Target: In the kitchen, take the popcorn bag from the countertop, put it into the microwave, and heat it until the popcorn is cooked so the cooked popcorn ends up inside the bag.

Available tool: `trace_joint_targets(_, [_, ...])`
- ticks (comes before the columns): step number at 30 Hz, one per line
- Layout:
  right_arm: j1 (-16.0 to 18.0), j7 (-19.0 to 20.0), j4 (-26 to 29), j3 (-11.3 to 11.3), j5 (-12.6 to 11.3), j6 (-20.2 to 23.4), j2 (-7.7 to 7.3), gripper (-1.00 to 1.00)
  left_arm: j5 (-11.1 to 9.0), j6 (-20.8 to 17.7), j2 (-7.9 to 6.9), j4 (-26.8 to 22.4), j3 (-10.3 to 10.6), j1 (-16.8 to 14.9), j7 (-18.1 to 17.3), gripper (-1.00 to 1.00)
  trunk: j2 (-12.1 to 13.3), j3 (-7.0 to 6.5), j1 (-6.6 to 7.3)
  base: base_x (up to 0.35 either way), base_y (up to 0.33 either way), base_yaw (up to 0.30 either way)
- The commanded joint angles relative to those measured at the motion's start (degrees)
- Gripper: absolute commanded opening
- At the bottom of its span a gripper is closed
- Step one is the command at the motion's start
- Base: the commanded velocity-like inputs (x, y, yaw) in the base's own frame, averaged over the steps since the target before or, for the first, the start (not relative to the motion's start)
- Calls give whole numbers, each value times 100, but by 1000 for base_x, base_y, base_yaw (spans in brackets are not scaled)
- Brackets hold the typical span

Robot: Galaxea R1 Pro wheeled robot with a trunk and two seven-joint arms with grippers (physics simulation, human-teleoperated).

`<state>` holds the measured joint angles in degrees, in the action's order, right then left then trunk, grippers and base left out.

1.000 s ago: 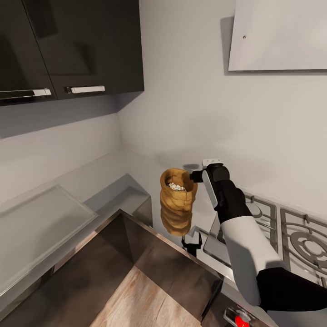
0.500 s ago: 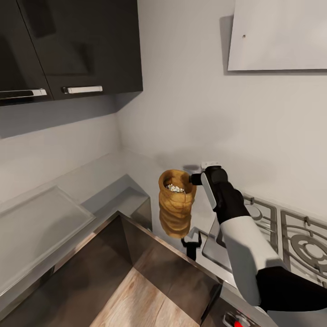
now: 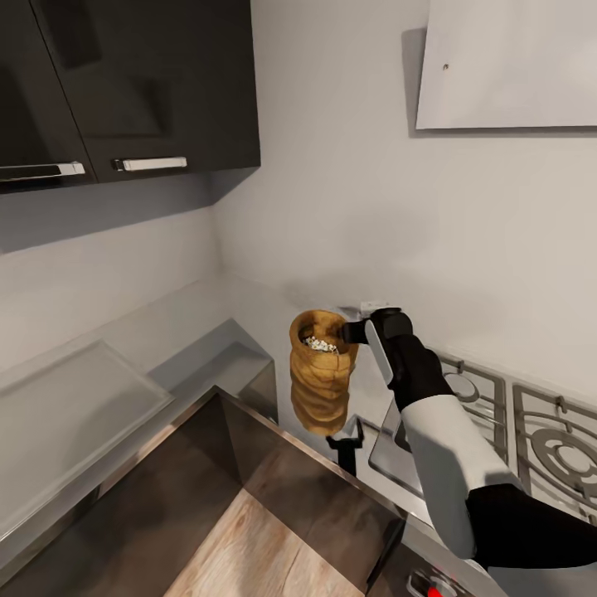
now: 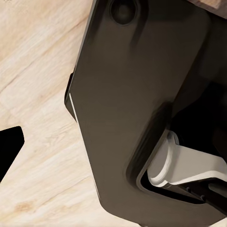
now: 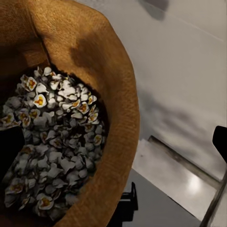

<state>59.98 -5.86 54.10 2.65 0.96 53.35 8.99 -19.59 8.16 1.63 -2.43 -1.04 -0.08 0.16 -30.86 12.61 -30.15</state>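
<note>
Standing on countertop (image 3: 207, 311) near corner, head view: popcorn bag (image 3: 322, 373), upright, mouth up, popcorn (image 3: 320, 342) visible inside. Right gripper (image 3: 350, 332) at bag rim, not pinching it; jaws open on either side of rim edge. Dark wall cabinets (image 3: 124, 83) above left; hob grates (image 3: 531, 423) at right.

Left wrist view: wooden floor (image 4: 38, 142), dark robot body part (image 4: 137, 104); left gripper opening not discernible.

Right wrist view: bag interior, heap of popped white-yellow popcorn (image 5: 52, 146), tan rim (image 5: 118, 118) close by; grey countertop (image 5: 184, 175) below.
</note>
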Motion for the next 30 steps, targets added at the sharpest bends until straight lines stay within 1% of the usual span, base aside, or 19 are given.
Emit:
trace_joint_targets(1, [5, -10, 4, 8, 8, 27, -1, 100, -17, 12, -5, -3, -5, -1, -1, 100, -8, 9, -3, 185, 0, 0])
trace_joint_targets(4, [5, -4, 4, 8, 15, 27, -8, 100, -19, 11, -8, -3, -2, -1, -6, 100, -8, 9, -3, 231, 0, 0])
trace_joint_targets(8, [5, 3, 1, 8, 15, 27, -26, 100, -19, 18, -6, -3, -2, -1, -6, 100, -8, 9, -3, 44, 0, 0])
trace_joint_targets(12, [5, 9, -120, 13, 5, 27, -109, 100, -19, 18, -5, -3, -2, -1, -4, 100, -8, 9, -3, 5, 0, 0])
trace_joint_targets(15, [5, 122, -264, 9, 30, -5, -146, 100, -19, 17, -5, -3, -2, -1, -3, 100, -8, 9, -3, 0, 0, 0])
trace_joint_targets(20, [5, 189, -406, 12, 16, -33, -151, 100, -19, 16, -5, -3, -2, -1, -3, 100, -8, 9, -3, 0, 0, 0])
trace_joint_targets(24, [5, 460, -500, 8, 30, -97, -172, 100, -19, 14, -5, -3, -2, -1, -4, 100, -8, 9, -3, 0, 0, 0])
trace_joint_targets(30, [5, 515, -533, 8, 23, -113, -178, 100, -19, 18, -5, -3, -2, -1, -5, 100, -8, 9, -3, 0, 0, 0])
